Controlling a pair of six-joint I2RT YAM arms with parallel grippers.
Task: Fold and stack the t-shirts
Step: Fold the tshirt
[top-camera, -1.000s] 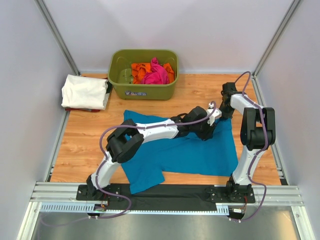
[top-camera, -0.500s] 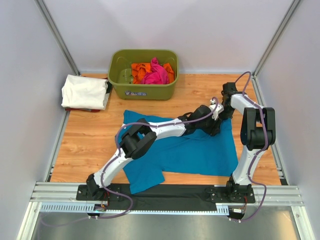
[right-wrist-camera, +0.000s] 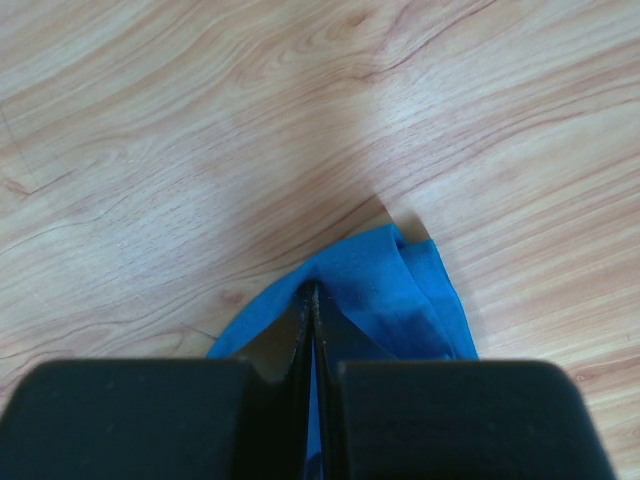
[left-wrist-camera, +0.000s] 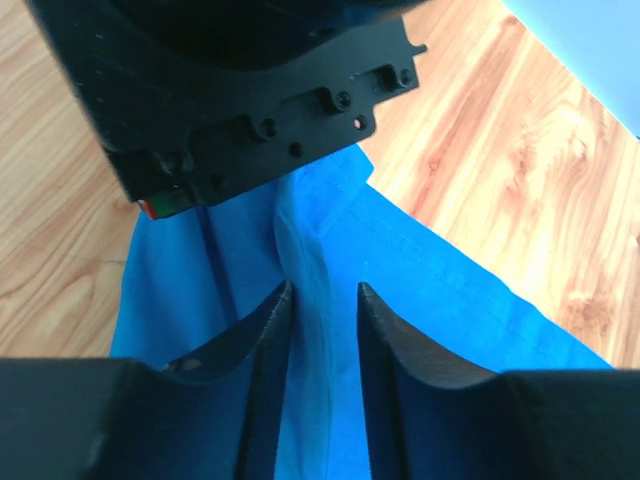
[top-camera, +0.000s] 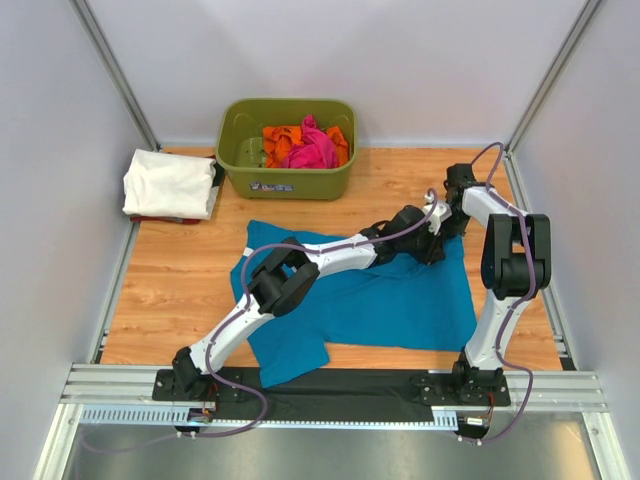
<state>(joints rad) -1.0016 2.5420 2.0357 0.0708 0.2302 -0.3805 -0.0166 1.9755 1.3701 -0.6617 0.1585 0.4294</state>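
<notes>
The teal-blue t-shirt (top-camera: 390, 305) lies spread flat in the middle of the table. My right gripper (right-wrist-camera: 312, 290) is shut on its far right corner, and the cloth (right-wrist-camera: 400, 290) bunches up around the closed tips. In the top view that gripper (top-camera: 447, 220) sits at the shirt's far right edge. My left gripper (left-wrist-camera: 322, 292) reaches across the shirt to just beside it (top-camera: 430, 243). Its jaws stand apart, astride a raised fold of the blue cloth (left-wrist-camera: 300, 250). A white t-shirt (top-camera: 168, 183) lies folded at the far left. Pink (top-camera: 312, 148) and orange (top-camera: 280, 145) t-shirts lie crumpled in the tub.
The olive-green tub (top-camera: 288, 182) stands at the back centre. The right wrist's black body (left-wrist-camera: 250, 90) hangs close above my left fingers. Bare wood (top-camera: 170, 270) shows left of the shirt, and walls close in the table on three sides.
My left arm has stretched farther right and away, bringing its gripper up against the right gripper at the shirt's corner. The right arm has stayed put.
</notes>
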